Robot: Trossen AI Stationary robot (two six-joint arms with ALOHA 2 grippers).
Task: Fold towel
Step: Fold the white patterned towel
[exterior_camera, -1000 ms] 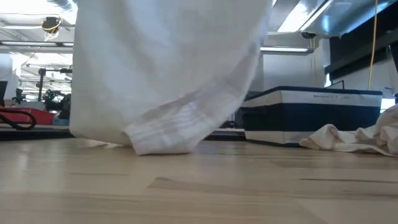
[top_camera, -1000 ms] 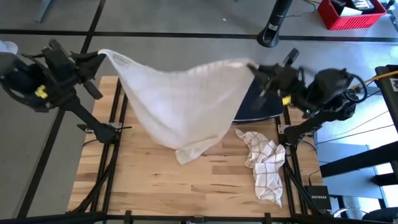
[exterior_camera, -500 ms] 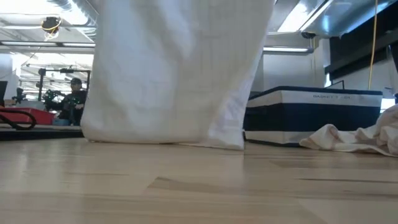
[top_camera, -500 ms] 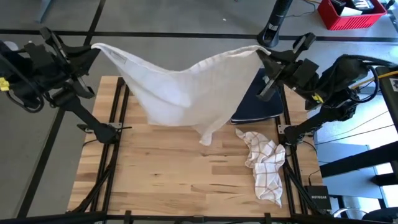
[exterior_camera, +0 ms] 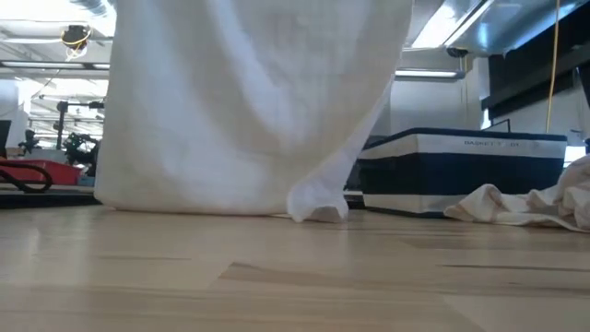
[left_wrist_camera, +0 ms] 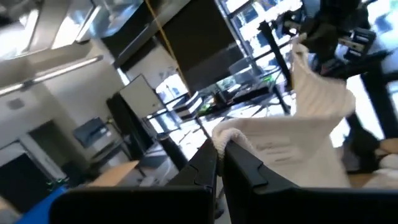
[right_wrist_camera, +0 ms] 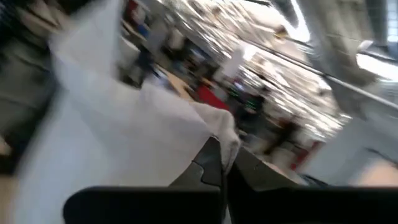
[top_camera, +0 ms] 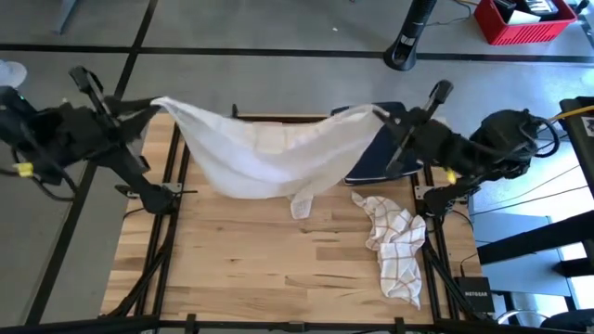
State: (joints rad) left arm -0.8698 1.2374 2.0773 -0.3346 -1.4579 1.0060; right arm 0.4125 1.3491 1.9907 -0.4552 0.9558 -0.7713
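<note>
High view: the left pincer (top_camera: 148, 104) and right pincer (top_camera: 382, 115) each pinch a corner of the white towel (top_camera: 260, 153), hung across the frame's upper middle, hem brushing the worktop (top_camera: 278, 269). Spreading step; next, lower it flat, I judge.

White towel (exterior_camera: 244, 101) hangs, hem touching the wooden table (exterior_camera: 295, 277).

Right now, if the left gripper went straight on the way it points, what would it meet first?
Probably the white towel itself: the left gripper is shut on one corner and points across the table toward the right gripper, which holds the other. Depth is uncertain.
</note>
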